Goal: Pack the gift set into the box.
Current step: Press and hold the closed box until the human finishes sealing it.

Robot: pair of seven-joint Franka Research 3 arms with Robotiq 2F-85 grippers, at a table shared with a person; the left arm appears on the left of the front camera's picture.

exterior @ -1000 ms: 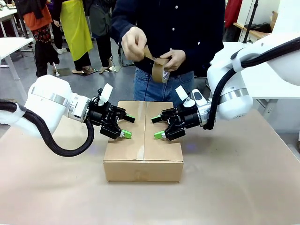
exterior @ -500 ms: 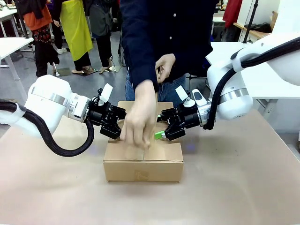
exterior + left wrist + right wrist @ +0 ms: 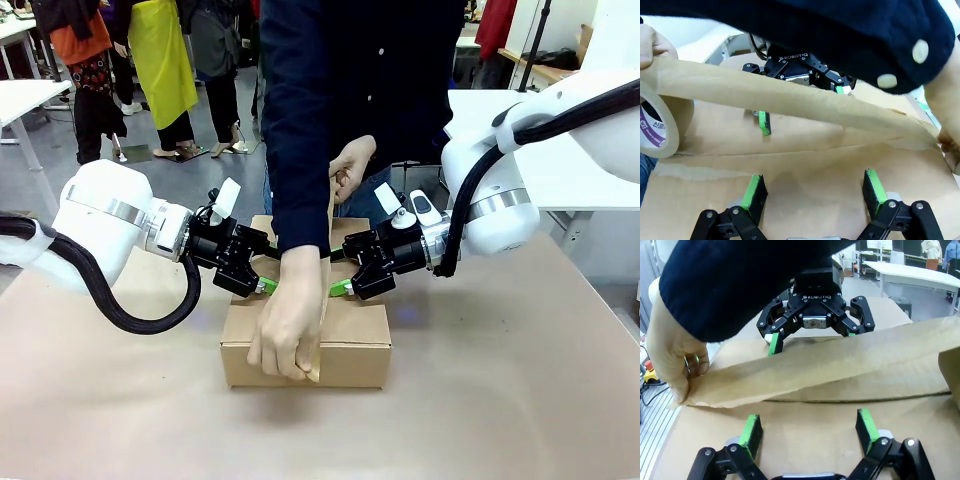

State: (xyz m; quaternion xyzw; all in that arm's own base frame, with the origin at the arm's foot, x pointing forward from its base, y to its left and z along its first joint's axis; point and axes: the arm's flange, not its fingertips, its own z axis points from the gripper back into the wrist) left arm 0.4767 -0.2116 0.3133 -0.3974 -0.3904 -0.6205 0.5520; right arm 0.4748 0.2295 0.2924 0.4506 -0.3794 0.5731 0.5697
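The brown cardboard box (image 3: 352, 340) lies at the table's middle with its flaps shut, so its inside is hidden. A person stretches a brown tape strip (image 3: 328, 240) over the centre seam. One hand (image 3: 285, 335) presses its end onto the box's front face. The other hand (image 3: 350, 168) holds the tape roll (image 3: 660, 125) at the far side. My left gripper (image 3: 268, 272) is open over the left flap, its green pads (image 3: 756, 190) low on the cardboard. My right gripper (image 3: 340, 272) is open over the right flap, facing the left one across the strip (image 3: 840, 365).
Brown paper covers the table (image 3: 500, 400) around the box. The person's dark sleeve (image 3: 295, 120) reaches down between my two grippers. White tables (image 3: 20, 95) and other people stand in the background.
The person's hand has moved from the box top down to its front face, drawing the tape along the seam. Neither gripper has moved.
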